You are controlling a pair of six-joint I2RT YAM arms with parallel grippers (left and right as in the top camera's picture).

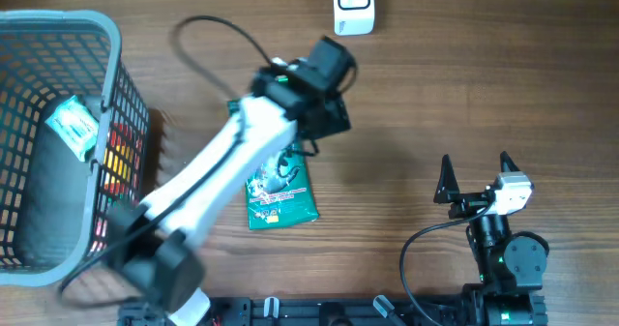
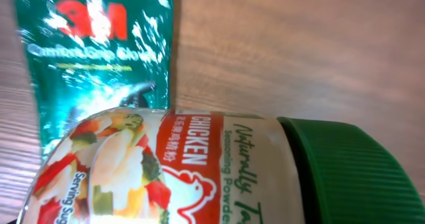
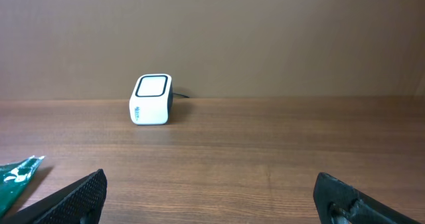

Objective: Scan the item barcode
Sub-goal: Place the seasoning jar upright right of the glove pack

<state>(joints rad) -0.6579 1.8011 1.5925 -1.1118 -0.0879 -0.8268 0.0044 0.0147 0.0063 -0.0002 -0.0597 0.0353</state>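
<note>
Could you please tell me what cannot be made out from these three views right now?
Jar barcode: left wrist view shows only the front label; the frame edge cuts the rest.
Left gripper: fingers hidden by the jar in that view, by the arm overhead; grip unclear.
Basket contents: overhead, too small behind the mesh.
Scanner label: right wrist view, too small.

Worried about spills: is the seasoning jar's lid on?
On: the green lid caps the chicken seasoning jar in the left wrist view.

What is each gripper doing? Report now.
Left gripper: gripping the chicken seasoning jar.
Right gripper: open, holding nothing.
</note>
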